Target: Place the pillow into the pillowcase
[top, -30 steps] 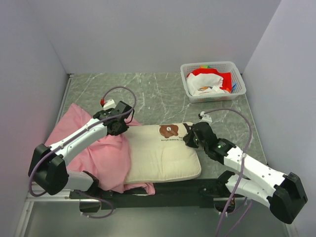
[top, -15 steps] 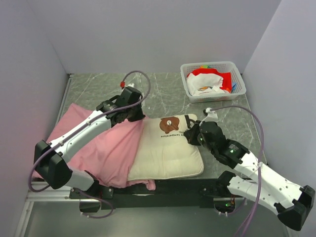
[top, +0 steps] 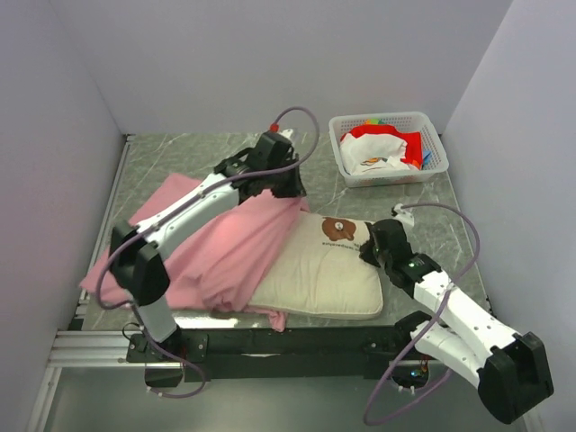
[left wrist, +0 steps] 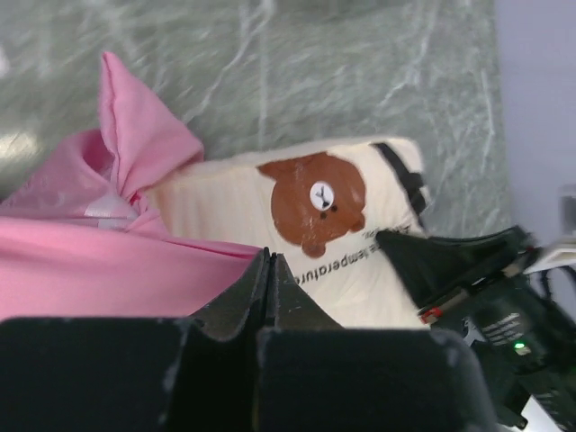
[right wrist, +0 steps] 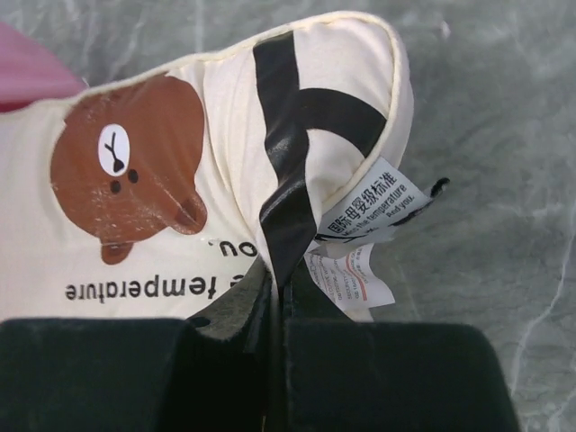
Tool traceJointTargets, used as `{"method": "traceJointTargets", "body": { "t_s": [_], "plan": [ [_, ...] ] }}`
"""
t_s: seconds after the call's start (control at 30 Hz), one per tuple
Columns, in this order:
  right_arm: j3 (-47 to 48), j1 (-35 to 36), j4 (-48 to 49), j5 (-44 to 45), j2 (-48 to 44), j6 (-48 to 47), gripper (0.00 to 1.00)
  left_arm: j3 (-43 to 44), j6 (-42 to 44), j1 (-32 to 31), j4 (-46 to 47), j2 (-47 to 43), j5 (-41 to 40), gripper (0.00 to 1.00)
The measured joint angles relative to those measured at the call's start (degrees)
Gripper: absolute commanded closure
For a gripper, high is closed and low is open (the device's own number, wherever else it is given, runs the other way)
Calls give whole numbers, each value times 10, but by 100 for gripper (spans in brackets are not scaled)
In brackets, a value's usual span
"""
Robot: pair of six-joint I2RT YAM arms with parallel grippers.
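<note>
The cream pillow (top: 315, 274) with the brown bear face lies across the table's front middle, its left part under the pink pillowcase (top: 225, 247). My left gripper (top: 290, 191) is shut on the pillowcase's edge and holds it raised over the pillow's far left corner. In the left wrist view the shut gripper (left wrist: 270, 256) meets the pink fabric (left wrist: 90, 270) above the pillow (left wrist: 225, 207). My right gripper (top: 367, 250) is shut on the pillow's right end. In the right wrist view the gripper (right wrist: 283, 270) pinches the black strap on the pillow (right wrist: 225, 117), beside white care tags (right wrist: 373, 202).
A white basket (top: 430, 135) with red and white cloth stands at the back right. Grey walls close in the left, back and right of the marble table (top: 198, 157). The black rail runs along the front edge.
My left arm has swung far and right, pulling the pillowcase up and further over the pillow. The pillow and my right gripper have shifted to the right.
</note>
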Motion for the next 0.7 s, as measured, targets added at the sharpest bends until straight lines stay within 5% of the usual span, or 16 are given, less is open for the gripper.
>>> {"method": "traceJointTargets", "body": {
  "t_s": [0.1,0.13,0.17,0.23,0.27,0.33,0.37,0.47,0.7],
  "plan": [
    [-26,-44,12,-30,-10,13,100,72,16,-3,10,74,25,98],
    [-29,-49,19,-39,-16,17,100,84,21,-4,12,92,28,91],
    [-31,-51,23,-45,-21,20,97,88,23,-5,15,105,27,64],
    [-40,-52,41,-65,-29,26,70,88,20,-6,9,113,13,32],
    [-47,-52,51,-76,-33,32,45,83,16,-6,11,113,8,23],
    [-58,-51,71,-94,-37,40,31,56,4,-6,18,90,-17,14],
    [-64,-52,76,-100,-41,36,17,39,-1,-6,18,73,-30,10],
    [-77,-51,87,-131,-49,28,0,-38,-23,-5,11,-19,-93,8],
    [-94,-50,94,-157,-60,18,0,-214,-114,2,-32,-304,-221,15]
  ]
}}
